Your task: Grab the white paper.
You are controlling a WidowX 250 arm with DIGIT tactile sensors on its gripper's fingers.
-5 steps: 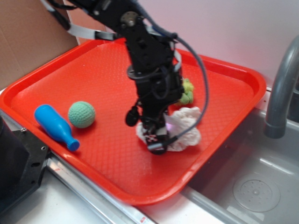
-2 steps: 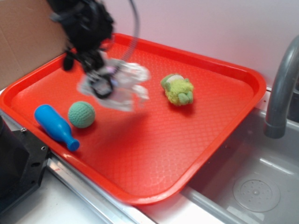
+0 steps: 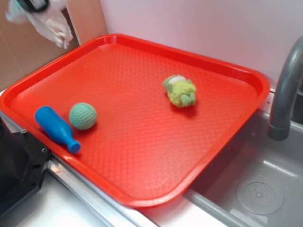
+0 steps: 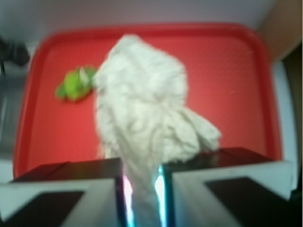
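The tool (image 4: pixel 142 189) grips the white paper (image 4: pixel 147 118) tight, dangling it high over the red tray (image 3: pixel 227 137), well above the plush toy (image 3: pixel 180 91).

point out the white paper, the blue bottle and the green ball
white paper (image 4: pixel 142 118): wrist view, middle of the hanging wad
blue bottle (image 3: pixel 53 124): exterior view, middle of its body
green ball (image 3: pixel 83 116): exterior view, centre of the knitted ball

White paper (image 4: pixel 147 127) lifted off the red tray (image 3: pixel 227 137), now dangling at the exterior view's top-left corner | hand (image 4: pixel 142 189) clamped on it, raised nearly out of frame | plush toy (image 3: pixel 180 91) uncovered
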